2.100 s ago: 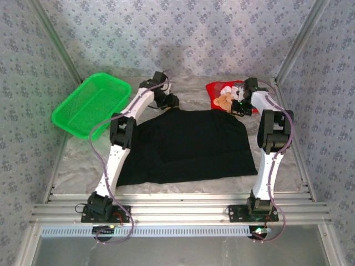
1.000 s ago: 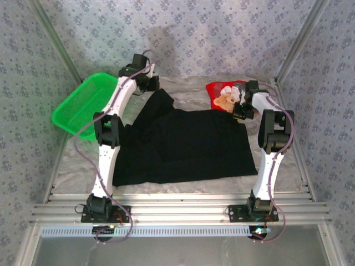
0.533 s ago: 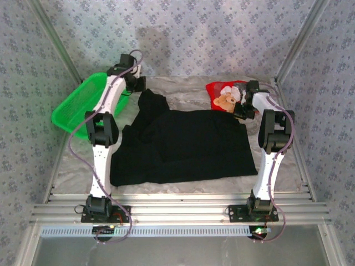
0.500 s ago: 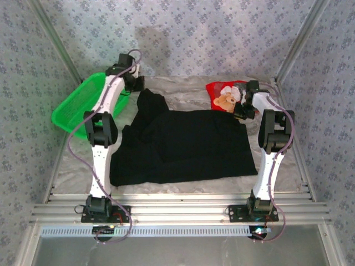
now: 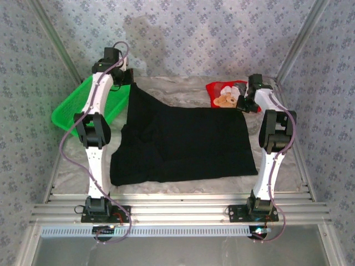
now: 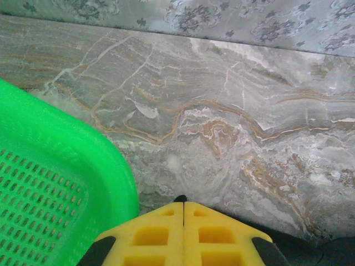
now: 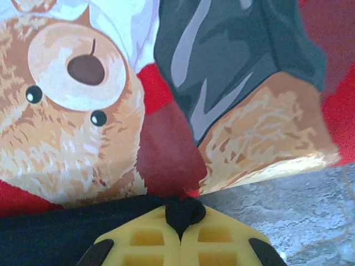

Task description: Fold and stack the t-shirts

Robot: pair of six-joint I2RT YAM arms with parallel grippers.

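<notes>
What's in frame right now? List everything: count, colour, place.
black t-shirt: 1, black, spread across the middle of the table, far-left corner drawn up to the left gripper
red t-shirt: 1, red with teddy-bear print, folded, far right, next to the black t-shirt's far-right corner
basket: 1, green mesh, far left of the table
table: 1, grey marbled top
walls: grey-blue patterned, around the back and sides
left gripper: 1, yellow jaws shut on a bit of black t-shirt, beside the basket's edge
right gripper: 1, yellow jaws shut on the black t-shirt's edge, by the red t-shirt
</notes>
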